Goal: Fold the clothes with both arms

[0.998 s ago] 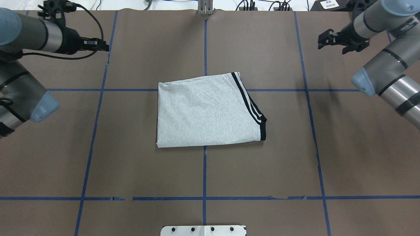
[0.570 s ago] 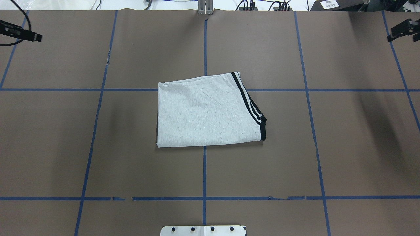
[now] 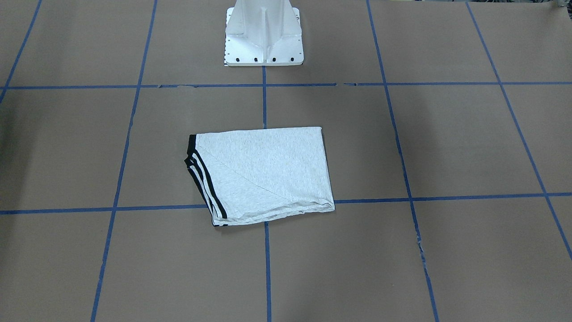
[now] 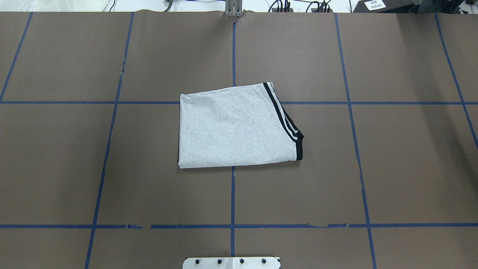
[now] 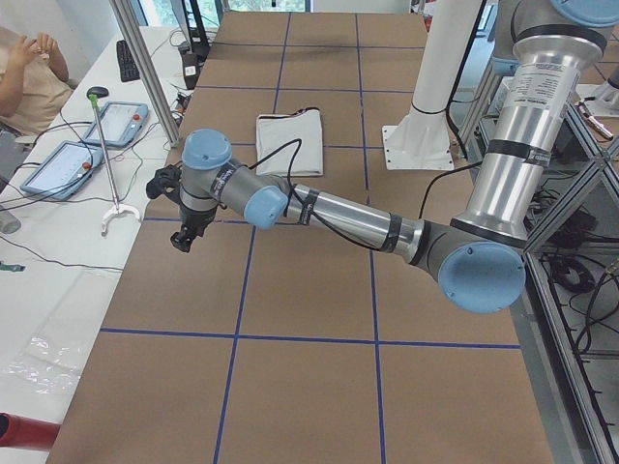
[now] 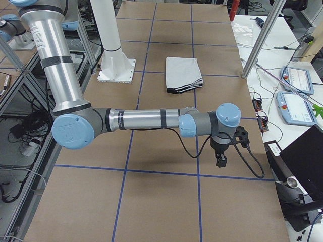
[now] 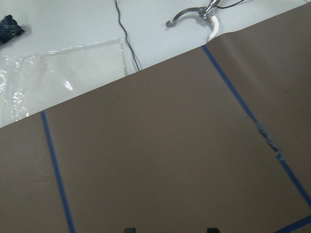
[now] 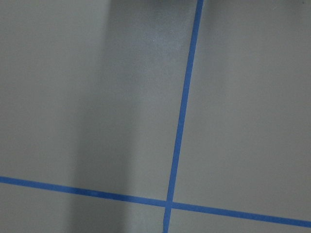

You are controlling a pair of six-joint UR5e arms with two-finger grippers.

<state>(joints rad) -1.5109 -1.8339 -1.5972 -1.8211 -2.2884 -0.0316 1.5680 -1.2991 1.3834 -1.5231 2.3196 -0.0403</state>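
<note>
In the left-end view the left gripper (image 5: 184, 237) hangs nearest, over bare table (image 5: 309, 309) and well apart from the cloth; it is part open. At mid-table the T-shirt (image 4: 231, 130) lies as a flat grey rectangle, its striped trim (image 4: 282, 116) toward the robot's right. Farthest off, the right gripper (image 6: 221, 160) hangs likewise, fully open. The fold looks finished, so both arms should park without brushing it.

T-shirt (image 4: 235, 127) lies on table (image 4: 373, 168) before pedestal (image 3: 263, 36), well apart from left arm (image 5: 329, 213) and right arm (image 6: 146, 121).
</note>
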